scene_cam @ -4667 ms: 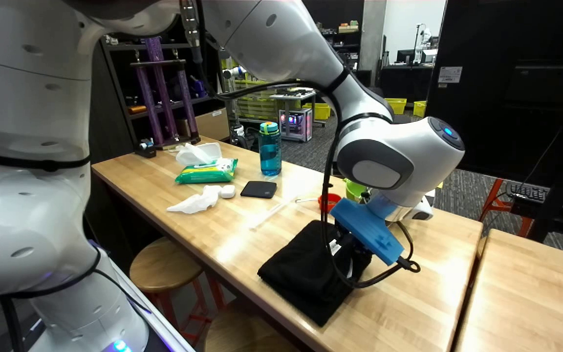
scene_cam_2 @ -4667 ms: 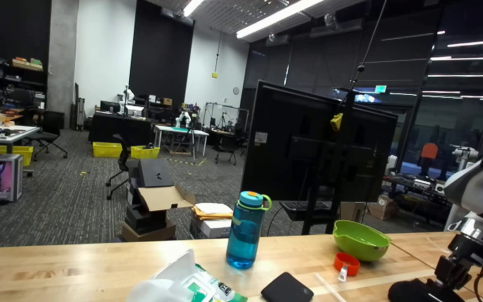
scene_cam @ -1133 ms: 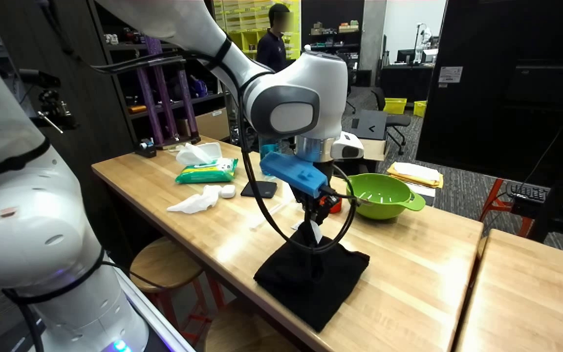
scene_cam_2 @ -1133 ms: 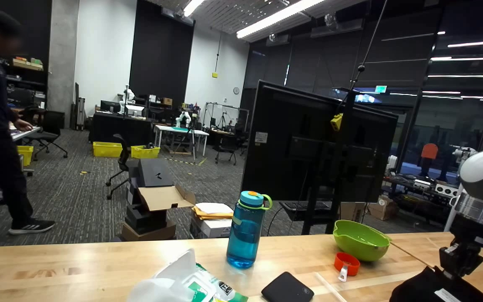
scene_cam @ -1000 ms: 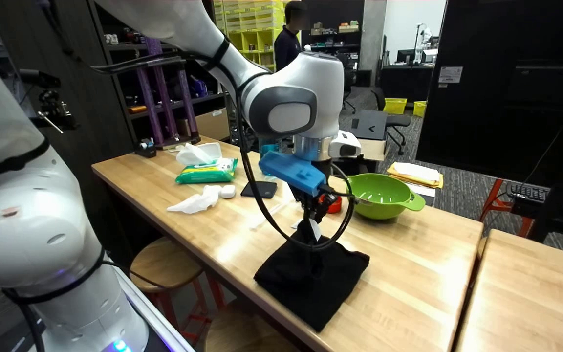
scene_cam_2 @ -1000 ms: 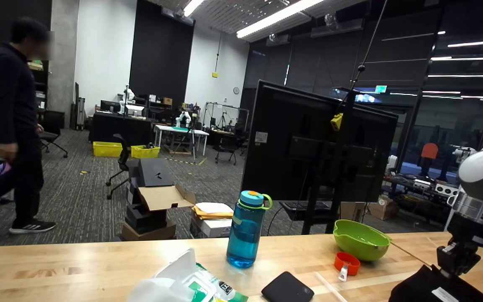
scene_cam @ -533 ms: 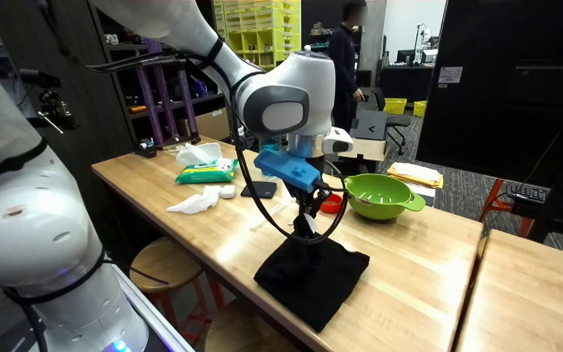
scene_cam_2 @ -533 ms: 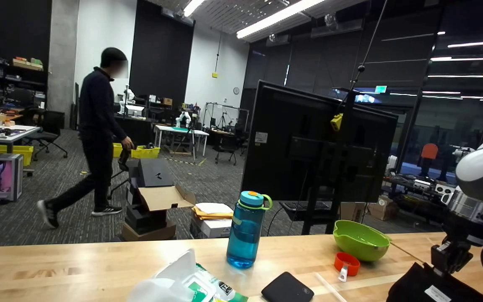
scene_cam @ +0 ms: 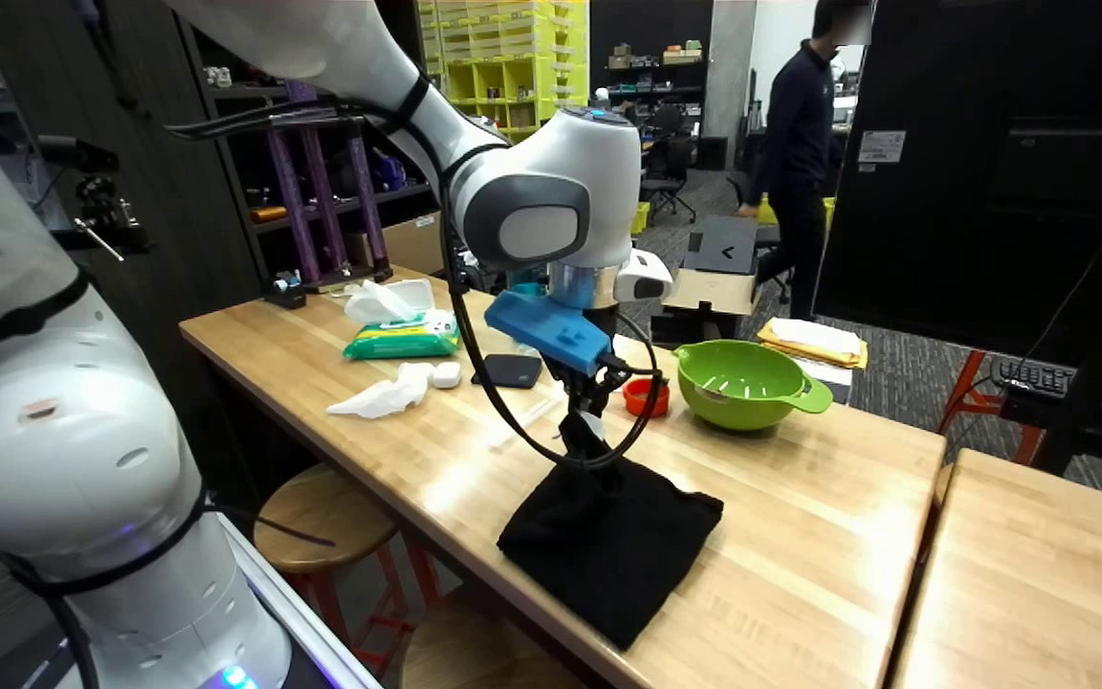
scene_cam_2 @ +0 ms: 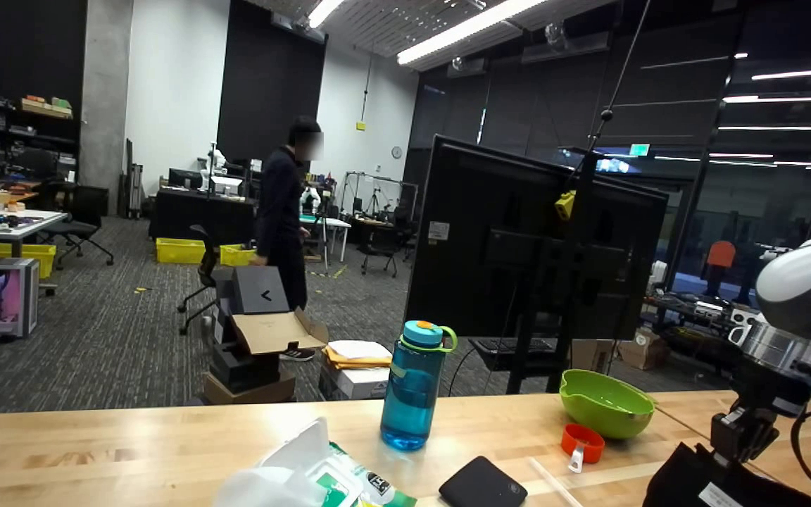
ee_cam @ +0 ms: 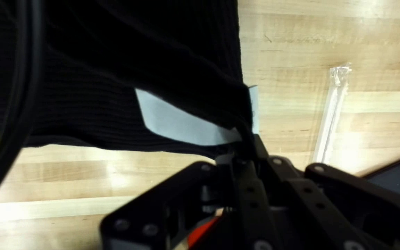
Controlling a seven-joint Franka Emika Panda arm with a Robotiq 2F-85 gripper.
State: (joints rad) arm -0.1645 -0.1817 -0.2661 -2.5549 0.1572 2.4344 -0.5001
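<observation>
You're gripping the black cloth (scene_cam: 623, 565), claw (ee_cam: 244, 152) clamped on it — the pinched part is standing up, white tag (ee_cam: 182, 121) showing, while the rest is lying on the table (scene_cam: 800, 526), red cup (scene_cam_2: 593, 448) and green bowl (scene_cam: 742, 409) sitting nearby.

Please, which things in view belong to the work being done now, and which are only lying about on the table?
In the work:
black cloth, partly raised
gripper, closed on the cloth

Apparently just lying about:
green bowl
red cup
blue bottle
wipes pack
white tissue
flat black case
</observation>
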